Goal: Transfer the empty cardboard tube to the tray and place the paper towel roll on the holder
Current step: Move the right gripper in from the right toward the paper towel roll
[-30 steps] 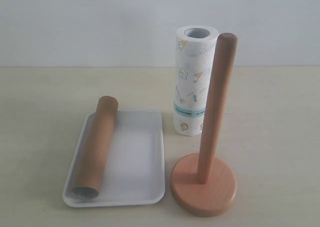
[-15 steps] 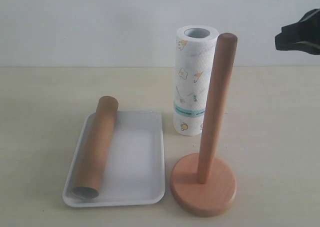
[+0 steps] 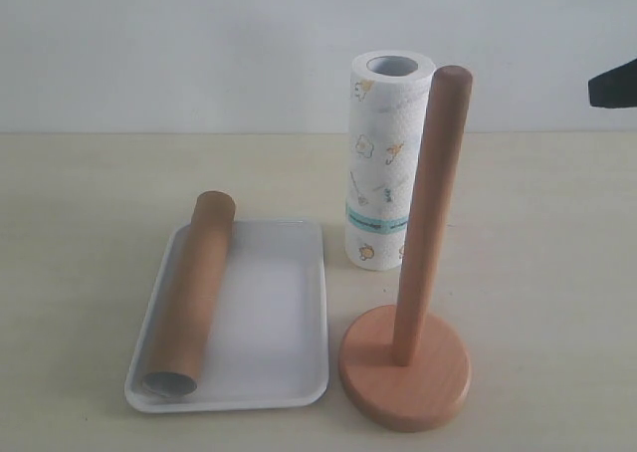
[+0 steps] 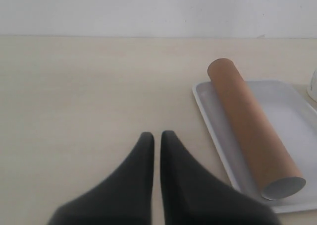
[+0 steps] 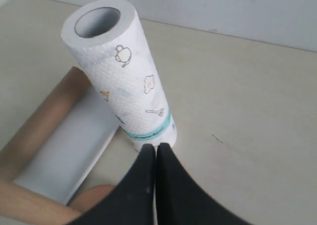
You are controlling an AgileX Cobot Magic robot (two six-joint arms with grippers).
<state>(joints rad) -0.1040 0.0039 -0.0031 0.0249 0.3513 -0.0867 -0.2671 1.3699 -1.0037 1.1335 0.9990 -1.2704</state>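
Observation:
The empty cardboard tube (image 3: 192, 295) lies lengthwise in the tray (image 3: 274, 313), along its left side. The paper towel roll (image 3: 383, 163) stands upright on the table behind the holder (image 3: 406, 372), whose dowel (image 3: 430, 213) is bare. Only a dark tip of my right gripper (image 3: 612, 84) shows at the right edge, high above the table. In the right wrist view that gripper (image 5: 156, 147) is shut and empty, above and apart from the roll (image 5: 124, 71). My left gripper (image 4: 157, 135) is shut and empty over bare table, beside the tray (image 4: 292, 106) and tube (image 4: 250, 126).
The pale wooden table (image 3: 80, 193) meets a white wall at the back. The holder's disc base stands close to the tray's right front corner. The roll's foot is near the tray's far right corner.
My right gripper entered at the upper right a moment ago; now less of it shows, at the very edge. Tube, tray, roll and holder have not moved.

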